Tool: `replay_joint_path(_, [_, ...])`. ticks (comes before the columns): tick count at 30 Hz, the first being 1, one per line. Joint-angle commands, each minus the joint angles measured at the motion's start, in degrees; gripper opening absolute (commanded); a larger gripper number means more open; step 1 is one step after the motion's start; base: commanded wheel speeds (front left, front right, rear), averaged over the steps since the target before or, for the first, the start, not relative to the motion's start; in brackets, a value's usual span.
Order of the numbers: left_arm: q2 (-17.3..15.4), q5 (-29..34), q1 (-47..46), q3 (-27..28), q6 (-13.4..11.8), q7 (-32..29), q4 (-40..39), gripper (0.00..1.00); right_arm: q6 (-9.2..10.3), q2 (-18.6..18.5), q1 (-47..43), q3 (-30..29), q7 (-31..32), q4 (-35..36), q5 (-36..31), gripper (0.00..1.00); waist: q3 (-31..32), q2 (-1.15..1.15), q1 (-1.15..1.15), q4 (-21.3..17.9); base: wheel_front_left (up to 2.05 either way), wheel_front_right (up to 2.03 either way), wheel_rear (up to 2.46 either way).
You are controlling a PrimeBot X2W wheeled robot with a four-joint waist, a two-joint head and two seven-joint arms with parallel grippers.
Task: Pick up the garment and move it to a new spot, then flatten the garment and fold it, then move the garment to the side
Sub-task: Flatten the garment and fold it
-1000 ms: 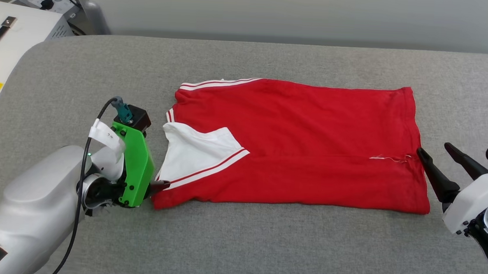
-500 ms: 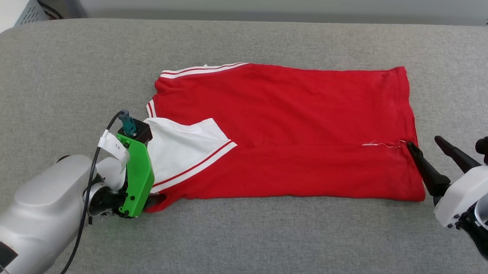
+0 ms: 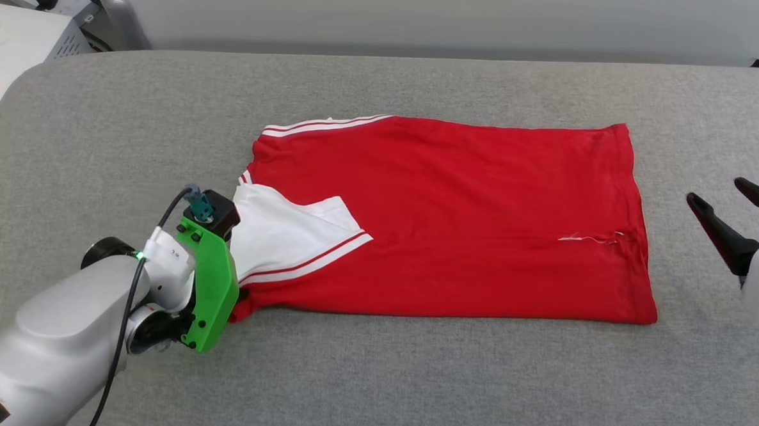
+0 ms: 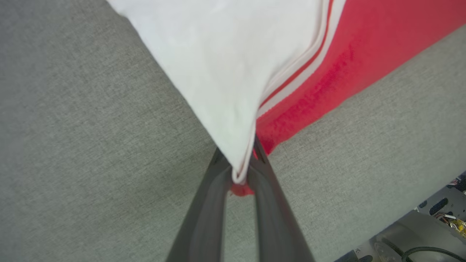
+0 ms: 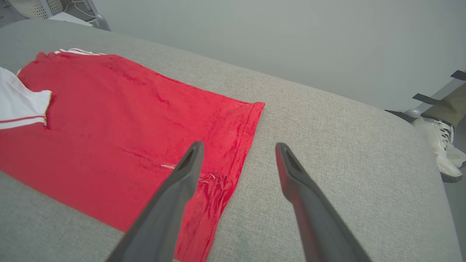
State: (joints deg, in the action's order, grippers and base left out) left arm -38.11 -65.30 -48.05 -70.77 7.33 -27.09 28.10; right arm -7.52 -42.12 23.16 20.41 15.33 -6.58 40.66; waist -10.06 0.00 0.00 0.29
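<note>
The garment (image 3: 456, 223) lies flat on the grey padded table (image 3: 410, 381) with its near sleeve-end corner pinched by the left gripper (image 4: 242, 169) — soft, light cloth, likely to sag — while the right gripper (image 3: 715, 190) hangs spread beside the hem, probably the second hold.

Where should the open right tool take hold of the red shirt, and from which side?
Probably the near hem corner of the flat red jersey-style shirt, coming in from the robot's right, low over the grey fabric surface. That free edge faces the open right tool and mirrors the corner the left tool pinches.
</note>
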Motion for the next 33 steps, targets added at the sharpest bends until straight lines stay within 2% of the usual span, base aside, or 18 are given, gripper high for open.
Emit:
replay_joint_path(1, [-0.9,0.9,-0.9,0.0,0.2,0.9,-0.7,0.00,0.03,-1.2,1.2,0.8,2.7,0.7,0.6,1.00,0.5,0.00,0.00,0.6,0.00,0.00,0.00])
replay_joint_path(6, [-2.3,1.9,-2.3,0.3,0.1,2.7,-3.7,0.00,0.03,-4.6,3.6,3.4,15.7,2.2,3.3,1.00,0.2,0.00,0.00,1.4,0.00,0.00,0.00])
replay_joint_path(12, [-2.1,2.6,-3.3,0.6,-0.7,2.9,-6.6,0.00,0.03,-4.0,5.0,6.3,24.4,-0.4,4.1,1.00,-1.3,0.00,0.00,2.2,0.00,0.00,0.00])
replay_joint_path(17, [-2.1,3.2,-4.0,0.6,-1.3,2.8,-8.2,0.00,0.03,-1.3,5.0,8.3,25.5,-5.1,3.7,1.00,-3.0,0.00,0.00,2.7,0.00,0.00,0.00])
replay_joint_path(26, [-2.2,4.0,-3.7,0.3,-1.7,3.3,-9.0,0.00,0.03,4.7,2.9,13.0,22.1,-15.4,3.3,1.00,-5.1,0.00,0.00,3.1,0.00,0.00,0.00])
replay_joint_path(30, [-2.1,3.7,-2.8,0.2,-1.6,4.0,-8.4,0.00,0.03,6.4,2.2,15.4,19.6,-17.7,4.5,1.00,-5.2,0.00,0.00,2.8,0.00,0.00,0.00])
replay_joint_path(31, [-2.1,3.7,-2.5,0.1,-1.5,4.1,-8.2,0.00,0.03,6.6,2.3,15.8,18.9,-17.9,4.7,0.78,-5.1,0.00,0.00,2.7,0.00,0.00,0.00])
replay_joint_path(32, [-2.1,3.6,-2.2,0.1,-1.5,4.3,-7.9,0.00,0.03,6.5,2.5,16.3,17.8,-18.2,4.8,0.23,-4.8,0.00,0.00,2.6,0.00,0.00,0.00])
replay_joint_path(33, [-2.1,3.4,-1.9,0.1,-1.4,4.4,-7.6,0.00,0.03,6.3,2.7,16.7,16.9,-18.3,4.8,0.00,-4.5,0.00,0.00,2.4,0.00,0.00,0.00])
